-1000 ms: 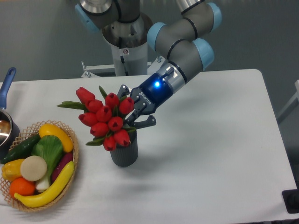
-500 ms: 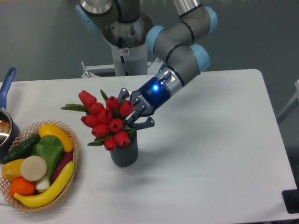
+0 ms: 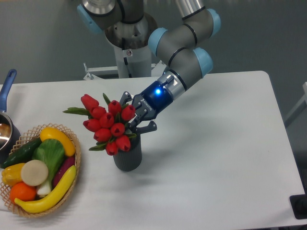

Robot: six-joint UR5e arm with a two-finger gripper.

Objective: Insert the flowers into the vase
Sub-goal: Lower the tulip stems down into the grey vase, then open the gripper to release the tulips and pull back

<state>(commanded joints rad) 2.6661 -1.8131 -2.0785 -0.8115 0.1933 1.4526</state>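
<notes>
From my station I see the end effector [image 3: 135,116] tilted down to the left, its jaws spread around the back of the flowers [image 3: 108,123]. The buds hide the fingertips, so I cannot tell whether it grips the stems or has let them go. The angle makes sense to me: coming in from the upper right keeps the wrist clear of the vase [image 3: 127,154] mouth while the stems go in.

The flowers sit just ahead of the end effector and below it, their lower buds resting at the rim of the vase, the stems apparently already inside. The bunch leans away from the end effector, leaves sticking out on the far side. I judge the insertion nearly done; what remains is releasing, if that isn't done, and drawing back along the same slant without dragging the buds out or tipping the vase.

Off to the side of the flowers, close by, a wicker basket [image 3: 75,175] of fruit and vegetables sits on the bench [image 3: 216,158], and past it a pot with a blue handle [image 3: 7,84] at the edge.
</notes>
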